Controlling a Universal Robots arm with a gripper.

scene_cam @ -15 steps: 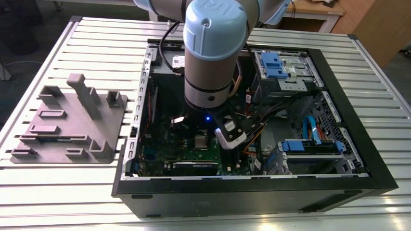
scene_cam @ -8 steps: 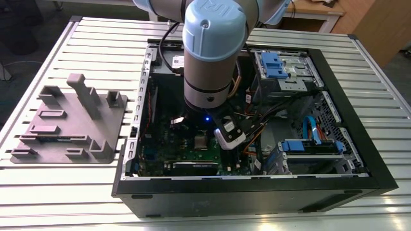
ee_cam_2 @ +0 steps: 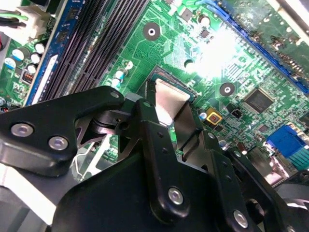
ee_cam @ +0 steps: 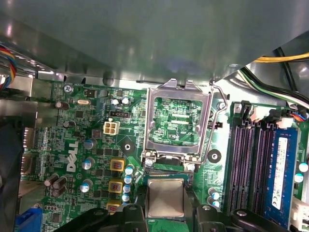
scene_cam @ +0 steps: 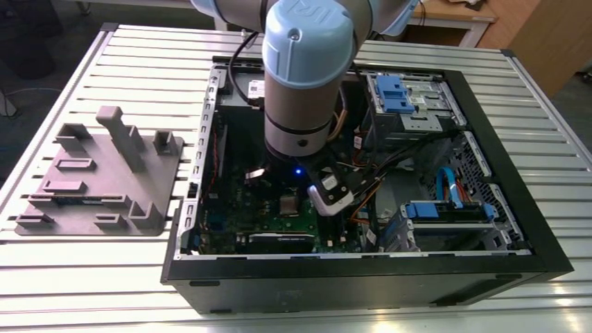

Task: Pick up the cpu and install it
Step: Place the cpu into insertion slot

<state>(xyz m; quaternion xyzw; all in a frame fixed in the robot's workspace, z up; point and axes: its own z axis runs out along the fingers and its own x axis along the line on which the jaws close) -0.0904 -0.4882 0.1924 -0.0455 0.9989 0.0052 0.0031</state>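
Note:
The cpu [ee_cam: 165, 197] is a small square chip with a silvery-beige top, and it sits low over the socket on the green motherboard [ee_cam: 96, 145]. My gripper [ee_cam: 165, 209] has a black finger against each of two opposite edges of the chip, shut on it. In the second wrist view the cpu [ee_cam_2: 169, 99] shows between the two fingers [ee_cam_2: 150, 130] of the gripper [ee_cam_2: 170, 113]. The silver socket frame [ee_cam: 177, 121] stands swung open just beyond the chip. In the exterior view the arm [scene_cam: 301, 83] reaches down into the open computer case [scene_cam: 500, 229].
Black memory slots [ee_cam: 251, 164] and a blue stick with a white label [ee_cam: 282, 169] lie beside the socket. Cables [scene_cam: 389, 166] and blue drive bays [scene_cam: 407, 97] fill the case at the exterior view's right. A grey plastic tray [scene_cam: 93, 180] rests on the slatted table at the exterior view's left.

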